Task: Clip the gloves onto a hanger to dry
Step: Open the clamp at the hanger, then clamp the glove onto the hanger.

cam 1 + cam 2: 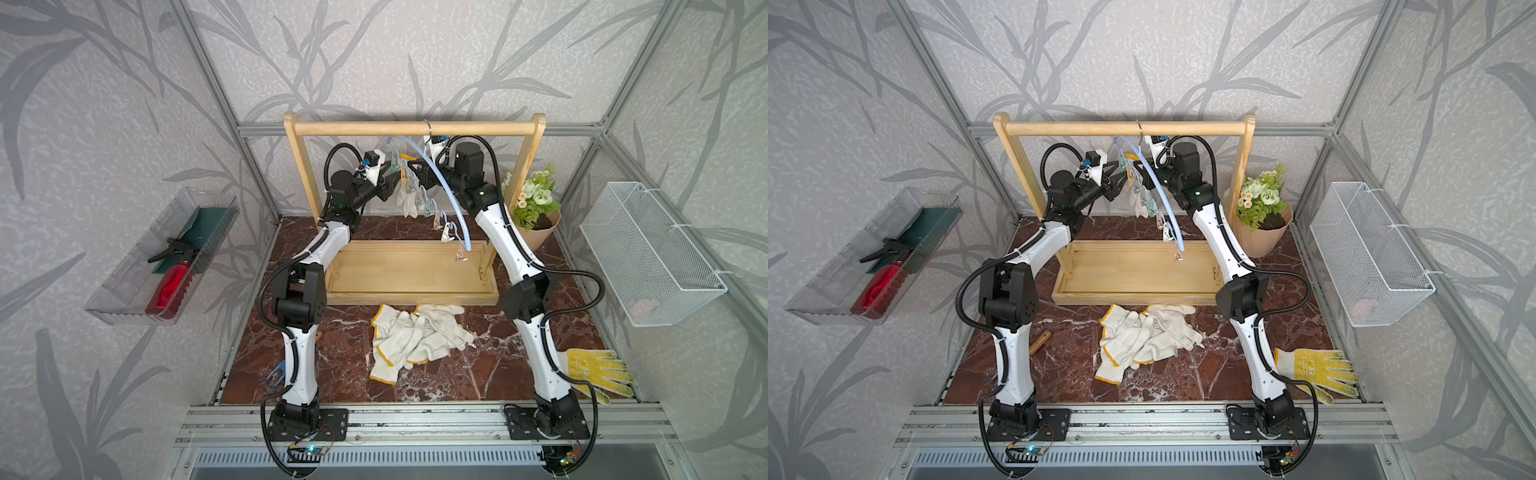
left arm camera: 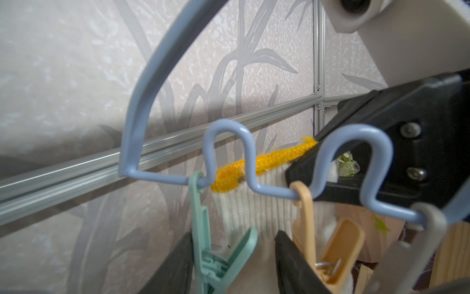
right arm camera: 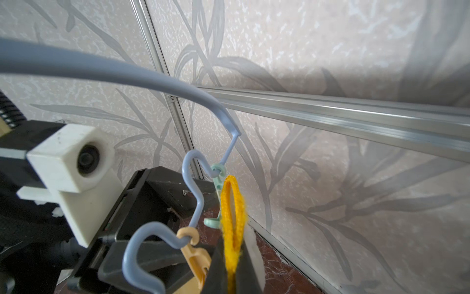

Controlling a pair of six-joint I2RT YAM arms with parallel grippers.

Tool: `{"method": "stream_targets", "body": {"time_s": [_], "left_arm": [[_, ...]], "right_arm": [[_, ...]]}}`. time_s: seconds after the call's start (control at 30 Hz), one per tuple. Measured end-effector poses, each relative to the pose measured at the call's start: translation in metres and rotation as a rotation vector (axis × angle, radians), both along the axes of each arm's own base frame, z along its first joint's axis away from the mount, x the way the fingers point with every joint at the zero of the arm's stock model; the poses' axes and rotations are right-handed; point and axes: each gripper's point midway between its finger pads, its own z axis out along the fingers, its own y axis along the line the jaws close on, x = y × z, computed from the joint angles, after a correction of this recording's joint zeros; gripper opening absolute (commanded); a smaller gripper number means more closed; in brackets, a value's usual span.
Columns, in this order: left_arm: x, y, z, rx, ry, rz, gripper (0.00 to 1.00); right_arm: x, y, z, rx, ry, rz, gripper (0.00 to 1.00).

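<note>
One white glove (image 1: 407, 199) hangs at upper centre in both top views, beside the blue hanger (image 1: 453, 195). Its yellow cuff (image 2: 262, 163) is pinched in the clenched right gripper (image 3: 232, 254). A heap of gloves (image 1: 415, 336) lies at lower centre, overlapping so their number is unclear. The left wrist view shows three clips. The left gripper (image 2: 234, 244) straddles the mint clip (image 2: 211, 254) with its jaws apart; whether they press it cannot be told. Both arms reach up and inward under the wooden rail (image 1: 415, 128).

White, yellow, pale blue on red marble
White gloves (image 1: 415, 336), yellow cuff trim; pale blue hanger (image 2: 138, 114); mint peg (image 2: 203, 229), tan peg (image 2: 305, 224); red-brown, white-veined table (image 1: 345, 374); grey leaf-patterned walls (image 1: 374, 62); yellow-dotted glove (image 1: 598, 370)
</note>
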Motion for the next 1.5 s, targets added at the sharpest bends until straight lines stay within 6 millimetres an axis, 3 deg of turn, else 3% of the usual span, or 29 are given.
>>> {"method": "stream_targets", "body": {"time_s": [0.2, 0.8, 0.9, 1.13, 1.27, 1.5], "left_arm": [[-0.005, 0.001, 0.011, -0.005, -0.023, -0.001, 0.46], [-0.005, -0.002, 0.0, 0.014, 0.026, -0.022, 0.32], [-0.005, -0.003, -0.002, 0.012, 0.04, -0.029, 0.14], [-0.007, -0.003, 0.0, 0.014, 0.037, -0.03, 0.02], [-0.007, -0.003, 0.001, 0.008, 0.041, -0.031, 0.0], [-0.012, -0.002, 0.0, -0.001, 0.056, -0.039, 0.0]], "right_arm": [[-0.003, 0.004, 0.0, 0.005, 0.004, 0.016, 0.0], [-0.005, 0.009, -0.008, 0.005, 0.026, 0.044, 0.0], [-0.004, 0.01, -0.011, 0.004, 0.032, 0.045, 0.0], [-0.003, 0.011, -0.018, 0.0, 0.043, 0.051, 0.0], [0.001, 0.011, -0.033, -0.011, 0.069, 0.049, 0.0], [0.007, 0.007, -0.078, -0.071, 0.158, 0.047, 0.0]]}}
